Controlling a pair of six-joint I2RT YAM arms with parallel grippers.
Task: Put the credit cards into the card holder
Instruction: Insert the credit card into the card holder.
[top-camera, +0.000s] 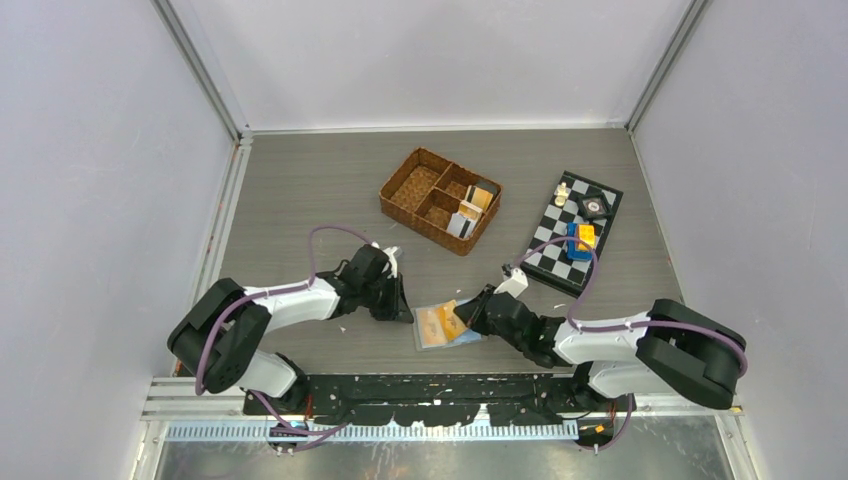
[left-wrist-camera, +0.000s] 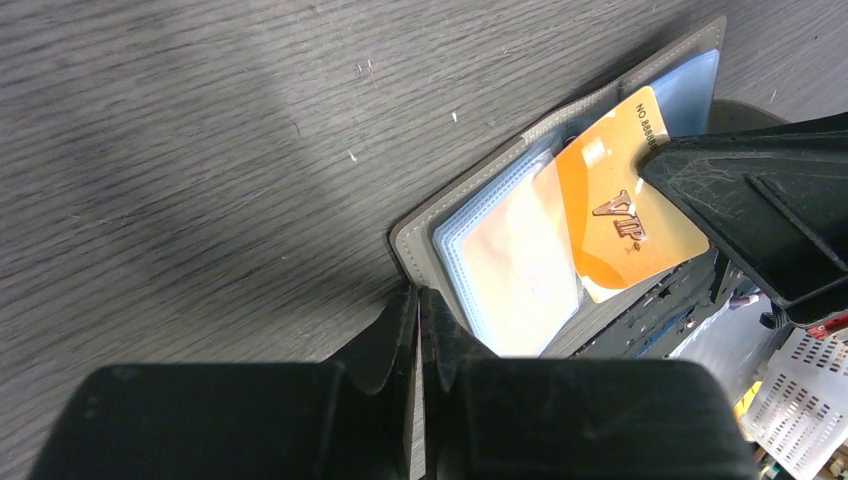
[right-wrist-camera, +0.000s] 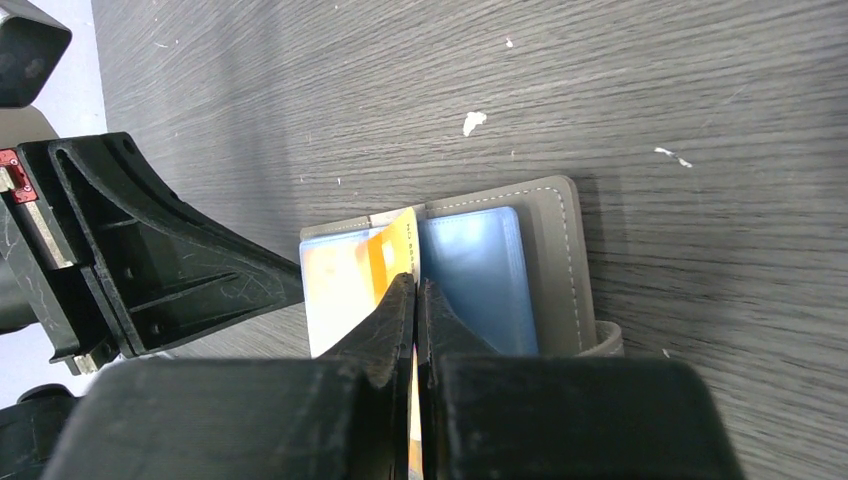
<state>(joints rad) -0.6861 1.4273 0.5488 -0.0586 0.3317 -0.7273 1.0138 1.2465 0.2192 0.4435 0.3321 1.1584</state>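
The grey-olive card holder (top-camera: 430, 338) lies open near the table's front edge, its clear blue sleeves up. My right gripper (top-camera: 470, 318) is shut on an orange card (top-camera: 452, 320), held on edge, with its far end at the sleeves in the holder's middle. In the right wrist view the card (right-wrist-camera: 395, 250) runs between my jaws (right-wrist-camera: 415, 285) over the holder (right-wrist-camera: 555, 260). In the left wrist view the card (left-wrist-camera: 610, 230) reads "VIP". My left gripper (left-wrist-camera: 418, 295) is shut at the holder's grey cover edge (left-wrist-camera: 470, 215), on its left side (top-camera: 403, 312).
A brown wicker basket (top-camera: 415, 185) at the back holds more cards (top-camera: 470, 212) in its right compartments. A chessboard (top-camera: 600, 225) with a few pieces and a blue and yellow object (top-camera: 580, 240) lies to the right. The table's front rail is just in front of the holder.
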